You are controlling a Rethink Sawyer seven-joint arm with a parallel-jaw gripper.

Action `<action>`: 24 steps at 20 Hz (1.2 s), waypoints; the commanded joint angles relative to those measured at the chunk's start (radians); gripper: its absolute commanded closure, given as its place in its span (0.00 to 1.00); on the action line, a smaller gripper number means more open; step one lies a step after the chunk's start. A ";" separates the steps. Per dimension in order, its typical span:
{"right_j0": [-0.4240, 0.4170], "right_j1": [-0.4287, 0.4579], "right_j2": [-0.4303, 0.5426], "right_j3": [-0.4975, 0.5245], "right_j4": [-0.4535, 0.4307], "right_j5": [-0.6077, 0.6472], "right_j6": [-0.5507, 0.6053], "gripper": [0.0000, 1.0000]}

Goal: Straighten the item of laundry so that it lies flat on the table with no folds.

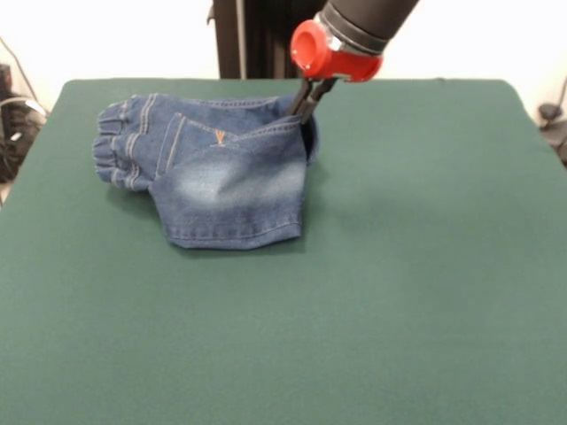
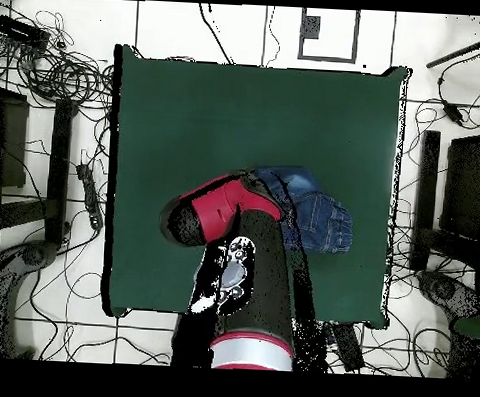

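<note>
Folded jeans on table; gripper at fold; no legible writing

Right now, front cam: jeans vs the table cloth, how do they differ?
The jeans are faded blue denim with orange stitching; the table is plain dark green. The jeans are small and sit toward the far side; the table is far larger. The jeans are folded over and bunched at the waistband; the table cover lies flat. The gripper reaches down at the jeans' fold. Both are fabric surfaces.

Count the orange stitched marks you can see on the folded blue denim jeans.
1: a small orange stitched mark on the folded blue denim jeans, near the upper fold; others may be hidden.
</note>
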State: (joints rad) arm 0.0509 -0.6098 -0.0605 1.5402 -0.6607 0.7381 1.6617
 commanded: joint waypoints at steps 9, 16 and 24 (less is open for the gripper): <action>0.071 0.078 0.070 -0.036 0.231 0.076 0.268 1.00; 0.102 0.085 0.040 -0.034 0.291 0.057 0.287 1.00; 0.137 0.096 0.007 -0.036 0.332 0.040 0.298 1.00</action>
State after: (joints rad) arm 0.1340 -0.5525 -0.0832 1.5158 -0.4141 0.7667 1.6617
